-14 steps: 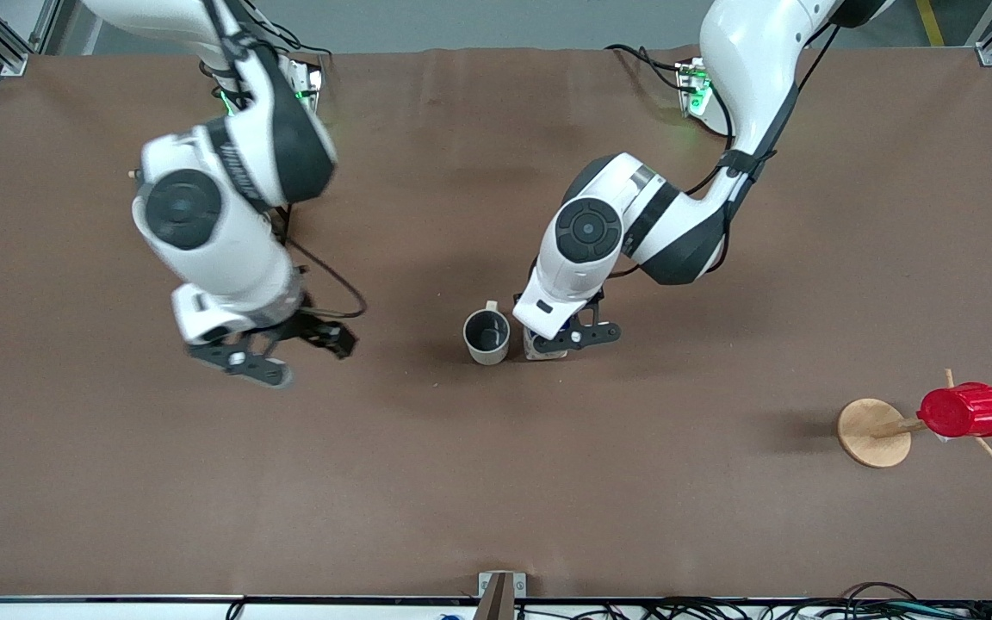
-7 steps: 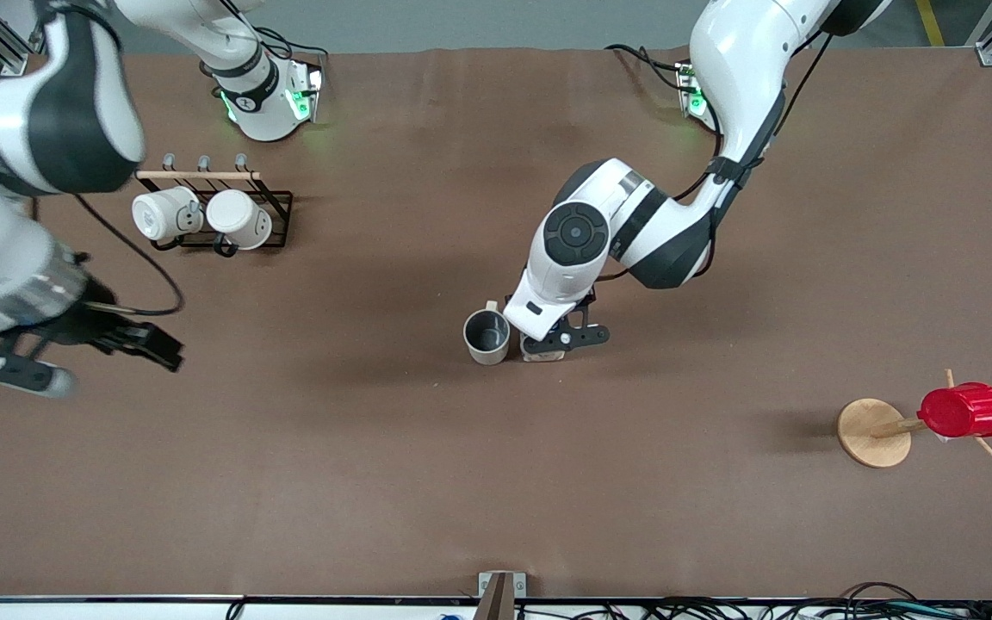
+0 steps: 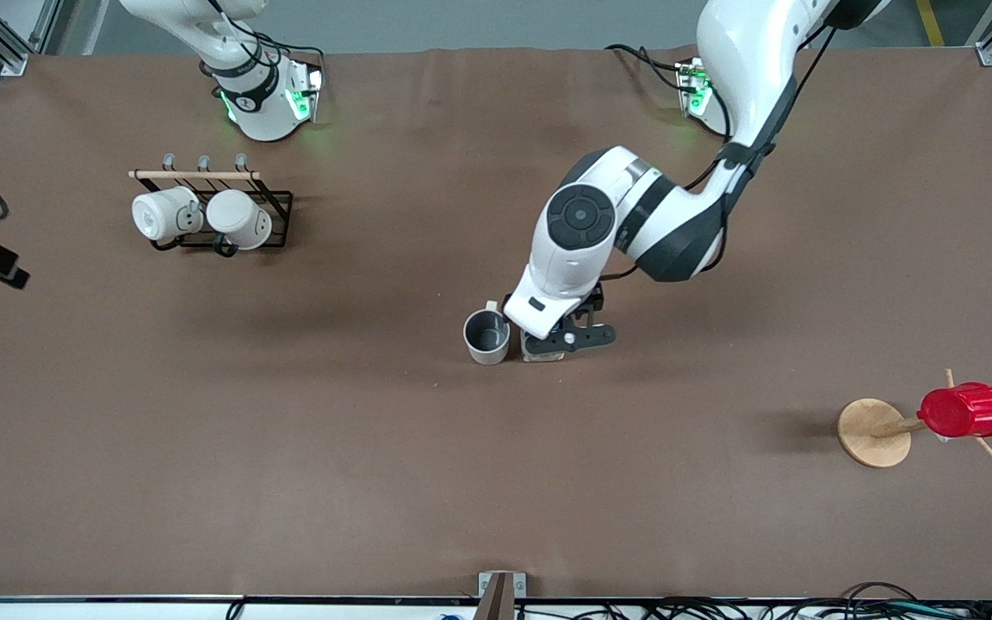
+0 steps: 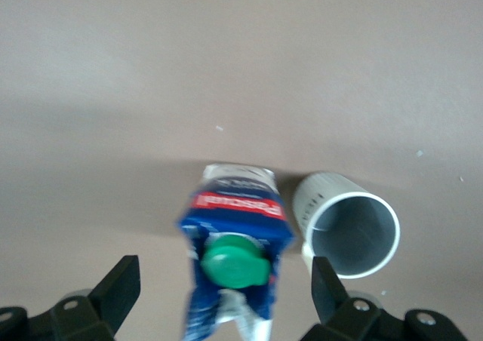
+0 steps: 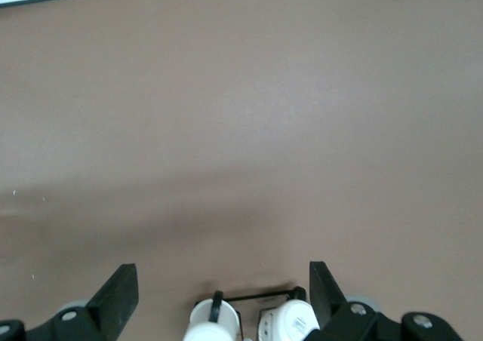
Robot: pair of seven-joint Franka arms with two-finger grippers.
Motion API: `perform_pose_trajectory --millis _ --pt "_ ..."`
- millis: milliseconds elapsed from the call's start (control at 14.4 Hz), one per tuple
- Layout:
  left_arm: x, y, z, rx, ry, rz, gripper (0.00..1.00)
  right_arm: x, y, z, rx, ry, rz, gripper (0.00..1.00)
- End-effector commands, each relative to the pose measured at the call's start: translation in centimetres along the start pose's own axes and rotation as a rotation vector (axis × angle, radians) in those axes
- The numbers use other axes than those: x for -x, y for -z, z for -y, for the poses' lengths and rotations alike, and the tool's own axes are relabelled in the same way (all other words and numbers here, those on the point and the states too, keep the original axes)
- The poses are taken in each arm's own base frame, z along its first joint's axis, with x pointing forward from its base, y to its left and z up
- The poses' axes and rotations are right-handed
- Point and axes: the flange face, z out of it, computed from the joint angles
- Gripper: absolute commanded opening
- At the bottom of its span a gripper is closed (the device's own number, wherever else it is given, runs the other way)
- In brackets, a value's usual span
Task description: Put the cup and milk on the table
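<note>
The cream cup [image 3: 486, 336] with a grey inside stands upright on the brown table [image 3: 496, 491] near its middle. The milk [image 3: 537, 351] stands close beside it toward the left arm's end, mostly hidden under my left gripper [image 3: 565, 337]. In the left wrist view the blue and white milk [image 4: 235, 213] with its green cap stands between the spread fingers of my left gripper [image 4: 224, 277], with a gap on each side, and the cup [image 4: 352, 231] is next to it. My right gripper [image 5: 223, 281] is open, empty, high over the table; it is nearly out of the front view.
A black rack with two marked white mugs [image 3: 212, 217] stands near the right arm's base; it also shows in the right wrist view [image 5: 249, 320]. A wooden peg stand [image 3: 873, 432] holding a red ribbed cup [image 3: 964, 410] stands toward the left arm's end.
My right arm has swung away from beside the cup toward its own end of the table and has almost left the front view. The left gripper has stayed over the milk.
</note>
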Motion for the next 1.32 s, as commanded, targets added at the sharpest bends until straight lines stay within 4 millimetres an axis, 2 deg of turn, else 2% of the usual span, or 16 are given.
perform_pose_trajectory --millis 0,208,347,556,694,833,903,1181,1250 --pt "-1.6 7.0 4.4 -0.051 0.015 -0.101 1.0 3.3 -0.3 -1.1 -0.008 0.018 0.004 1.0" --pt "-3.9 13.6 11.9 -0.102 0.029 -0.13 1.0 3.1 -1.0 -2.1 -0.006 0.047 -0.012 1.0" --pt "-4.9 17.7 16.4 -0.09 0.021 -0.154 1.0 3.0 -0.5 -3.0 0.0 0.034 -0.022 1.0" --pt "-3.3 22.6 21.1 -0.129 -0.017 -0.121 1.0 2.9 -0.3 -3.7 0.002 0.025 -0.027 1.0" --pt "-2.8 24.8 24.3 -0.076 -0.024 -0.084 1.0 2.8 -0.1 -3.7 0.001 0.031 -0.033 1.0" --pt "-2.0 26.2 28.2 -0.057 -0.064 -0.044 1.0 2.9 -0.3 -2.6 -0.001 0.047 -0.024 1.0" --pt "-1.0 26.5 29.4 -0.058 -0.084 -0.039 1.0 2.9 0.0 -2.6 -0.001 0.049 -0.031 1.0" --pt "0.8 25.8 36.2 -0.035 -0.125 0.008 1.0 2.8 0.5 -2.6 0.0 0.045 -0.034 1.0" --pt "0.9 25.6 37.1 -0.007 -0.129 0.02 1.0 2.7 0.4 -2.6 -0.001 0.047 -0.033 1.0"
